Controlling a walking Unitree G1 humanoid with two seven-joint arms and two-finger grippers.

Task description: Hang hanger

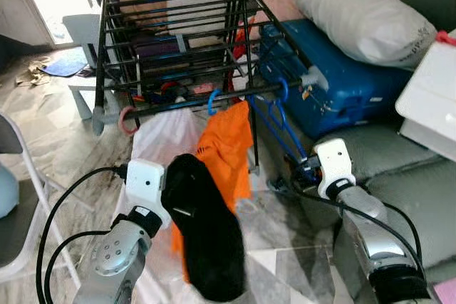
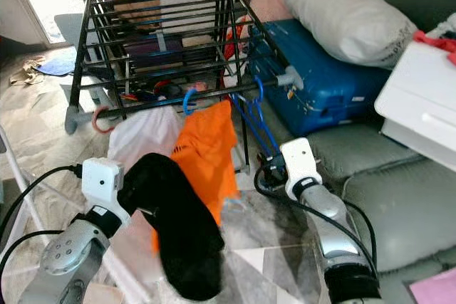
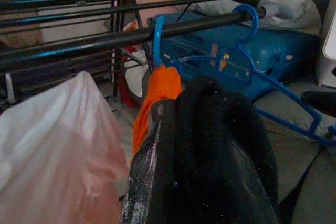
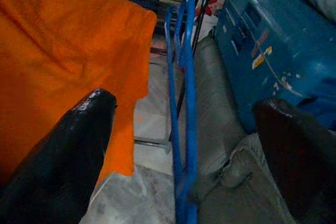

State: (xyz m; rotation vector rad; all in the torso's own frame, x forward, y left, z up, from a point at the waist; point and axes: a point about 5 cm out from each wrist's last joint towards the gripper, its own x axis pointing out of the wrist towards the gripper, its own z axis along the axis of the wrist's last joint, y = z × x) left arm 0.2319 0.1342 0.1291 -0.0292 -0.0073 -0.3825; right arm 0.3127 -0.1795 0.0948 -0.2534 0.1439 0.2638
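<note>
Drying rack: we see the black drying rack [image 1: 178, 40] standing on the marble floor [image 1: 285, 240], its near front rail running from the left corner to the right corner.
Hanger: the empty blue hanger [image 2: 258, 122] hangs by its hook at the right end of that front rail, just beside the right corner, its frame sloping down toward our right gripper.
Orange garment: an orange garment [image 1: 226, 149] hangs from a second blue hook [image 1: 213, 101] near the middle of the front rail, just left of the empty hanger.
Pink garment: a pale pink garment [image 1: 167, 137] hangs left of the orange one, by a pink hook [image 1: 127, 120] near the rail's left corner.
Right gripper: our right gripper [image 4: 186, 145] is spread wide, with the hanger's blue bars between its fingers [image 4: 68, 145]; we cannot tell whether either finger touches them.
Left gripper: our left gripper [image 3: 173, 171] is clamped on a black cloth [image 1: 203, 229], which droops in front of the orange garment.
Surroundings: a blue suitcase [image 1: 342, 80] lies right of the rack, a white pillow [image 1: 363, 16] on top of it.
</note>
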